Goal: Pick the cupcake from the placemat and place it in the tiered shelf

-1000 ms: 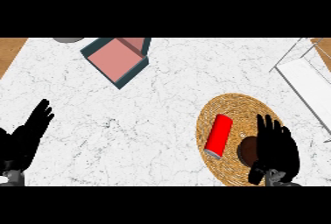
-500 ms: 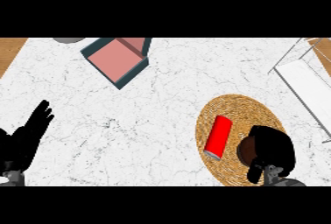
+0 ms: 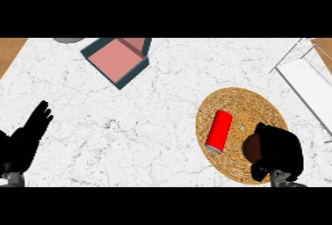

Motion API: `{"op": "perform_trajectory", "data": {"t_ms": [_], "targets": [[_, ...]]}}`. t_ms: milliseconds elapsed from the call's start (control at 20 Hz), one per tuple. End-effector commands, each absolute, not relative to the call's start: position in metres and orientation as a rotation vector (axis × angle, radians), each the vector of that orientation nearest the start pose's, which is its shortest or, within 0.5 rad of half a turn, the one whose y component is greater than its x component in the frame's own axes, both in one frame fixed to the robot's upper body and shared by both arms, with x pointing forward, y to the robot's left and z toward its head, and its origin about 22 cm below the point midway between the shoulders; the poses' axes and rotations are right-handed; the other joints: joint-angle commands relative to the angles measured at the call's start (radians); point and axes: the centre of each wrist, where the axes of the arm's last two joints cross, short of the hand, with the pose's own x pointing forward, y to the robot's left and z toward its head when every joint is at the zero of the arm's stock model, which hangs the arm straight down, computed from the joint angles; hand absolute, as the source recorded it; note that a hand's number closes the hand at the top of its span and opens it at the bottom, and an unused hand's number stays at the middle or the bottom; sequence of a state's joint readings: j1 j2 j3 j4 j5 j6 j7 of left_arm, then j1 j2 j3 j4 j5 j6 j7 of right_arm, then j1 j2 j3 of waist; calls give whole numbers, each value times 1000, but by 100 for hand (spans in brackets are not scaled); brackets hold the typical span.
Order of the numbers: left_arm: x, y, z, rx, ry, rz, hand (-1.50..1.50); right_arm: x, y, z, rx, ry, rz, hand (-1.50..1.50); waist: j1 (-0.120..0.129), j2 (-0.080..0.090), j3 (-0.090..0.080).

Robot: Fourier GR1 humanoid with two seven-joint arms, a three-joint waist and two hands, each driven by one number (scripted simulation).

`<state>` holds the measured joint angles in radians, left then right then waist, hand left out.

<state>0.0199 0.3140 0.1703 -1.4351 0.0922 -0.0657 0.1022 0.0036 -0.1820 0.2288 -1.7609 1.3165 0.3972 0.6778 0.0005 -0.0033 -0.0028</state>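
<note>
Your right hand is down on the round woven straw placemat near the right edge of the white marbled surface, and its fingers are curled over the brown cupcake. Only a sliver of the cupcake shows at the hand's left side, so the fingers look wrapped round it, but you can't see from here how well it is seated in the palm.

Watch your neighbour: a red cylindrical can lies on its side on the same placemat, just beside the cupcake on its left. Judging by the gap, any sideways drag would nudge it and set it rolling. So bring the cupcake straight up off the mat first, and only then start to travel.

Your target, the white wire-framed tiered shelf, sits at the far right corner of the surface, beyond the placemat. The route looks short: up, then away from you and a touch to the right. Keep the cupcake upright on the way and clear the shelf's thin frame rods before you lower onto a tier; they're easy to clip.

Your left hand rests at the near left edge with fingers straight, holding nothing. A teal square box with a pink inside stands by the far edge, well apart from your path.
</note>
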Motion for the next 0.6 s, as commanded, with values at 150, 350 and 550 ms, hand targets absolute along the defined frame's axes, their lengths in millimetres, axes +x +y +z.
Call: {"op": "perform_trajectory", "data": {"t_ms": [150,350,550], "targets": [[243,338,-1,250,-1350,-42,0,296,-203,83,-1253,-673,649,150,16,12,3],[238,340,-7,247,-1342,-67,0,335,-210,107,-1326,-628,390,150,28,13,3],[242,345,-6,241,-1335,-51,0,366,-202,161,-1388,-684,288,150,19,9,2]]}}
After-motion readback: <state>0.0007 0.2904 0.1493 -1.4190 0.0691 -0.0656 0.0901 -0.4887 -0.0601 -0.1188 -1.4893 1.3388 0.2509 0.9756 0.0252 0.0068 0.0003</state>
